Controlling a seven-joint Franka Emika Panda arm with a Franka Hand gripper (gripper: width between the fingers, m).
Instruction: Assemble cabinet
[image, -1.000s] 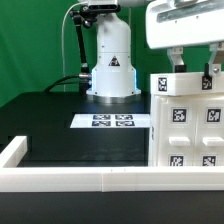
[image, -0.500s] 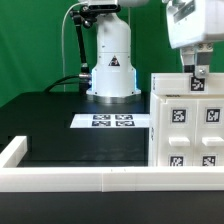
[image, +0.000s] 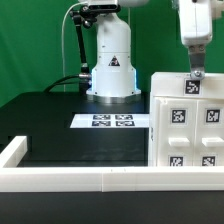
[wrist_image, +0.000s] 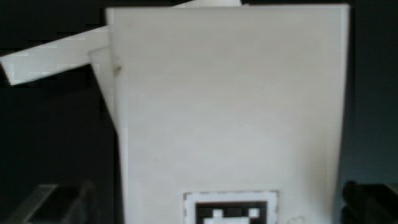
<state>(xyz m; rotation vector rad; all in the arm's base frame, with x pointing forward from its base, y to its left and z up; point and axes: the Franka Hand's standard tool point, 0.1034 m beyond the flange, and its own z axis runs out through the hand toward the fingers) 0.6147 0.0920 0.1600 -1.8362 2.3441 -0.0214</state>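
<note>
The cabinet is a large white box with black-and-white tags, standing at the exterior view's right near the front rail. My gripper hangs just above the cabinet's top edge, seen edge-on, with its fingertips about level with the top. In the wrist view the cabinet's white face with one tag fills the space between the two dark fingers. The jaws stand wide apart on either side of it, and a dark gap shows beside one finger. My gripper is closed on the cabinet's top piece.
The marker board lies flat on the black table before the robot base. A low white rail edges the table's front and left. A slanted white piece shows beyond the cabinet in the wrist view.
The gripper has turned about its vertical axis from face-on to edge-on. The cabinet's top piece has turned with it.
</note>
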